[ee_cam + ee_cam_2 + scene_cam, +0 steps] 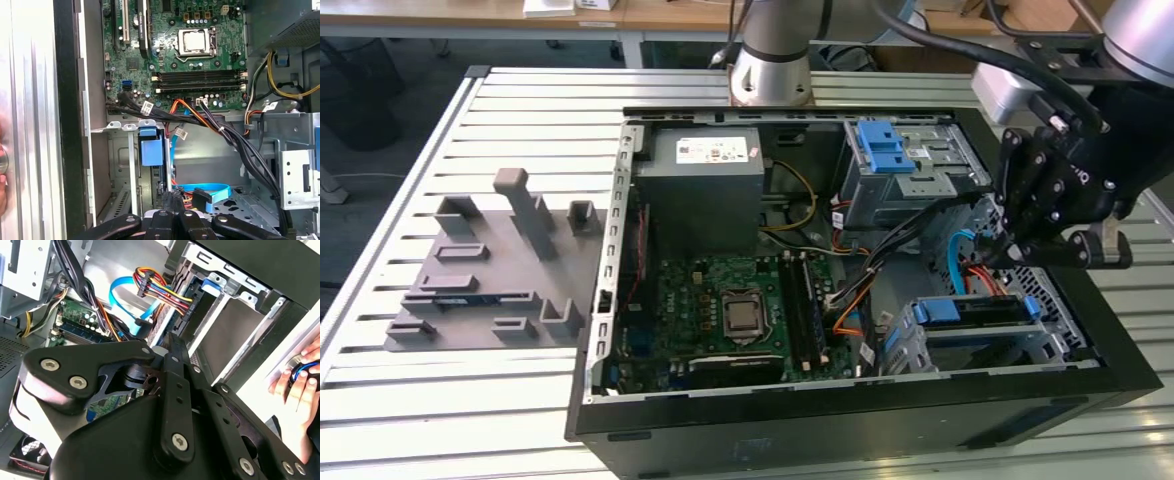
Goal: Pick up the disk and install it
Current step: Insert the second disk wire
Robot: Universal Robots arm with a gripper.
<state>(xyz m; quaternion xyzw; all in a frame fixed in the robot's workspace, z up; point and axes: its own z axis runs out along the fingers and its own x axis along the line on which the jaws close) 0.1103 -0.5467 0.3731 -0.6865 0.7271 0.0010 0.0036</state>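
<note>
Clenched: end effector (1027,258) with black fingers (172,202) pressed together and nothing seen gripped between them. Hangs tip-down over the open computer case (854,425), at the corner toward the exterior view's right, just above the lower drive cage (1047,345). Whether the tips touch anything in there cannot be told.

Directly beneath, inside that cage: the disk (970,312), seated on edge, not in the grasp. Long axis along the exterior view's left-to-right line, blue rail uppermost, one end toward the motherboard (734,305). Label face hidden by the cage walls.

Around the tips in both wrist views, a light blue flat cable (210,192) and a bundle of orange, red and yellow wires (160,287), running from the cage area toward the board.

Farther into the case, a second cage with a bright blue latch bracket (887,148); beside it, toward the exterior view's left, the large grey metal box (707,185) with its small white sticker.

Outside the case, in the second wrist view, a person's hand (300,382) resting on the surface (520,120), fingers curled around a small round object. Well apart on the slatted top, toward the exterior view's left, a grey moulded fixture (487,275) with upright posts.
</note>
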